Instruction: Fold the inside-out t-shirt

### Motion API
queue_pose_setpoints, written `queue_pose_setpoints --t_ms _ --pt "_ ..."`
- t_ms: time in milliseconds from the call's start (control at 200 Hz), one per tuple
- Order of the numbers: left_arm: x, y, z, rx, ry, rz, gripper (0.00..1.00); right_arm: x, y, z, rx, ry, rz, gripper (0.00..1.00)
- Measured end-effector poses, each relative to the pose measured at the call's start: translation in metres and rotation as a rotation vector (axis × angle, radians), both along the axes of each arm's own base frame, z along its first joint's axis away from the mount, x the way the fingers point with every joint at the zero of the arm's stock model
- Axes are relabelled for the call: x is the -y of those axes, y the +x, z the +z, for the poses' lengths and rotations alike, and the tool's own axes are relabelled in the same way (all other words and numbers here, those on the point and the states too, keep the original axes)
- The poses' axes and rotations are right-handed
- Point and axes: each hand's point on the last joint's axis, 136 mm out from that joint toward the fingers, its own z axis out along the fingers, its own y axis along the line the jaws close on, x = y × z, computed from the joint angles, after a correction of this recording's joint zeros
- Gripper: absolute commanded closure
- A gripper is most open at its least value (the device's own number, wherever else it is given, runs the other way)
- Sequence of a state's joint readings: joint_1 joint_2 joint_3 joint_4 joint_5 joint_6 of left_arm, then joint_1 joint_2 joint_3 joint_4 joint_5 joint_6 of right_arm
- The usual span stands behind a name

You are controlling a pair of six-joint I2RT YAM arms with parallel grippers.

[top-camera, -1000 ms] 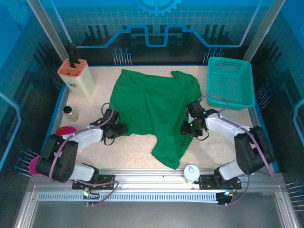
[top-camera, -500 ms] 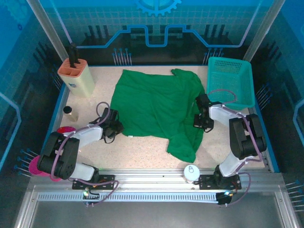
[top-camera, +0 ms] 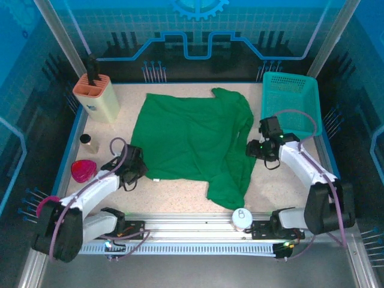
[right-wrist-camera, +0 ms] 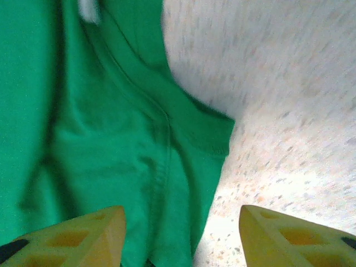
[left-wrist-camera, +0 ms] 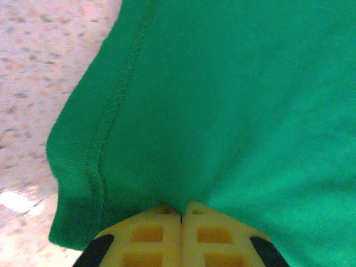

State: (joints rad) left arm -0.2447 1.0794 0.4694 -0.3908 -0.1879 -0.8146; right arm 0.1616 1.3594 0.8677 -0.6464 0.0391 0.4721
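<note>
A teal mesh basket (top-camera: 290, 102) is sitting at the far right corner of the speckled table (top-camera: 180, 195). A beige holder (top-camera: 96, 99) is standing at the far left, with a black handle (top-camera: 91, 65) sticking up out of it. A small jar (top-camera: 89, 143) is standing nearer on the left, and a pink object (top-camera: 83, 170) is lying nearer still. A white round tub (top-camera: 241, 217) is sitting at the near edge, right of centre.

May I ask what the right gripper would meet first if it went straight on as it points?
Probably the green t-shirt: its hemmed edge lies just ahead of the right gripper, though depth is unclear.
</note>
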Motion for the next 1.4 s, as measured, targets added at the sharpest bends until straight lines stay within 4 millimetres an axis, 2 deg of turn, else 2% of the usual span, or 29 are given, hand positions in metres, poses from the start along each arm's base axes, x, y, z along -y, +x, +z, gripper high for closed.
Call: queue_pose_setpoints --t_ms 40,90,110,200,270,340,440,480,535,580,695,816,956,1036,1141,1276,1401 --pt "-0.002 -0.004 0.001 0.002 0.004 0.005 1.0 -0.003 -0.007 -0.015 -0.053 0.017 0.006 0.43" --pt "-0.003 -0.009 0.002 0.004 0.003 0.006 0.75 -0.007 -0.014 -0.03 -0.109 0.032 0.012 0.44" --pt "-0.004 -0.01 0.003 0.007 0.004 0.002 0.68 -0.008 -0.015 -0.035 -0.128 0.034 0.014 0.44" --pt "0.001 -0.013 0.012 0.033 -0.018 -0.026 0.65 -0.016 -0.019 -0.047 -0.172 0.04 0.026 0.48" --pt "0.009 -0.011 0.023 0.057 -0.029 -0.084 0.62 -0.025 -0.017 -0.043 -0.167 0.032 0.04 0.51" --pt "0.027 -0.005 0.043 0.083 -0.017 -0.192 0.58 -0.035 -0.007 -0.031 -0.118 -0.013 0.054 0.46" --pt "0.062 0.022 0.076 0.127 0.004 -0.351 0.54 -0.057 0.01 -0.009 -0.003 -0.059 0.057 0.42" --pt "0.072 0.035 0.081 0.135 0.011 -0.387 0.53 -0.067 0.016 -0.003 0.034 -0.047 0.041 0.4" --pt "0.08 0.052 0.078 0.127 0.031 -0.416 0.53 -0.075 0.025 0.002 0.073 -0.024 0.008 0.38" --pt "0.082 0.063 0.064 0.097 0.06 -0.429 0.52 -0.079 0.036 0.002 0.097 -0.003 -0.032 0.37" --pt "0.08 0.068 0.022 -0.021 0.116 -0.446 0.5 -0.094 0.075 -0.007 0.154 0.07 -0.142 0.35" --pt "0.08 0.061 -0.009 -0.121 0.118 -0.454 0.49 -0.117 0.117 -0.024 0.204 0.186 -0.25 0.35" --pt "0.087 0.053 -0.019 -0.16 0.071 -0.475 0.49 -0.129 0.157 -0.048 0.21 0.251 -0.363 0.36" --pt "0.094 0.042 -0.023 -0.167 0.029 -0.498 0.51 -0.145 0.195 -0.039 0.266 0.333 -0.38 0.36" --pt "0.11 0.027 -0.021 -0.158 -0.054 -0.515 0.51 -0.166 0.236 -0.037 0.328 0.444 -0.368 0.37" --pt "0.158 -0.015 -0.018 -0.166 -0.153 -0.616 0.51 -0.195 0.286 -0.03 0.397 0.582 -0.309 0.38" --pt "0.208 -0.056 -0.014 -0.188 -0.247 -0.694 0.51 -0.217 0.311 -0.026 0.414 0.662 -0.254 0.37"
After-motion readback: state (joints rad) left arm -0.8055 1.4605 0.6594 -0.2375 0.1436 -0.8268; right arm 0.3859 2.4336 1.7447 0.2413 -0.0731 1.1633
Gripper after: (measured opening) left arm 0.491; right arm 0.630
